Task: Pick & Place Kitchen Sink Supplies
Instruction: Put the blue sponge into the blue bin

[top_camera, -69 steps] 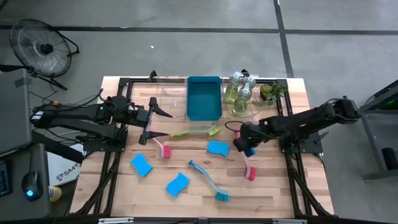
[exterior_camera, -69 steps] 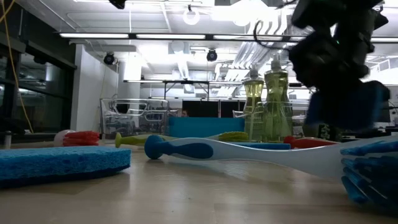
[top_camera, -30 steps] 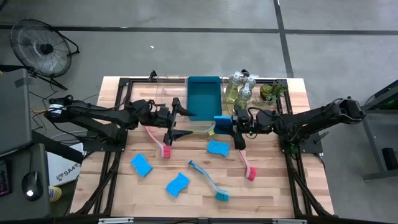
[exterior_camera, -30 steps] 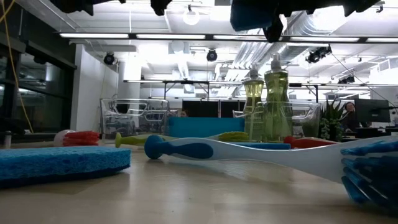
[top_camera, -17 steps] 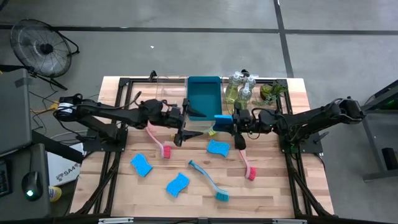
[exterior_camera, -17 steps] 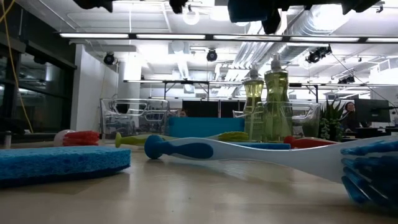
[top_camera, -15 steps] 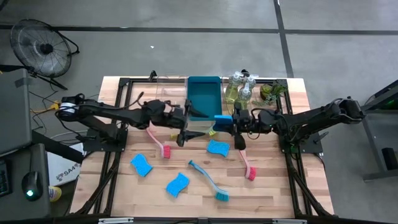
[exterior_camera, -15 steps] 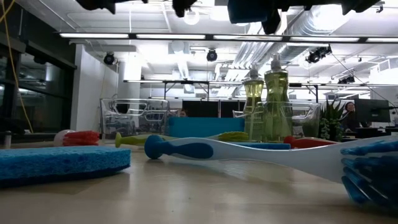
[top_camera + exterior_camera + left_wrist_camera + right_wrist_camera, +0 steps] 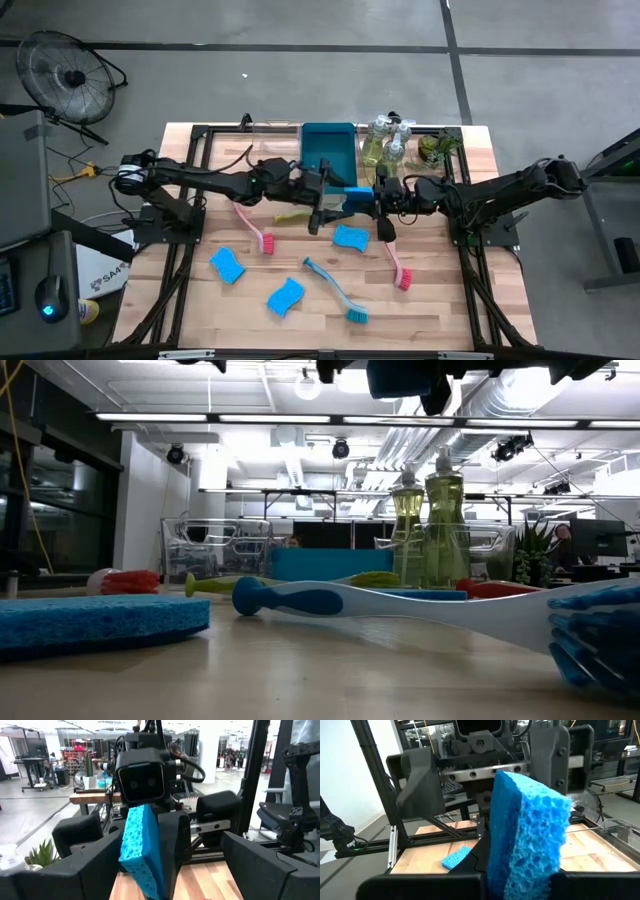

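Your held sponge [image 9: 357,194] hangs above the table [image 9: 440,290], clamped in the right hand [image 9: 372,196] by the blue bin [image 9: 328,157]. The left hand [image 9: 322,198] faces it, fingers spread wide. Brushes [image 9: 335,289] and three sponges [image 9: 285,296] lie below.

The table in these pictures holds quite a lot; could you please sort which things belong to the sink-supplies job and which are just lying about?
Job:
held sponge in the shut right gripper
open left gripper facing it
loose sponges
pink brush
teal brush
pump bottles

Lying about:
blue bin
clear tray
potted plant
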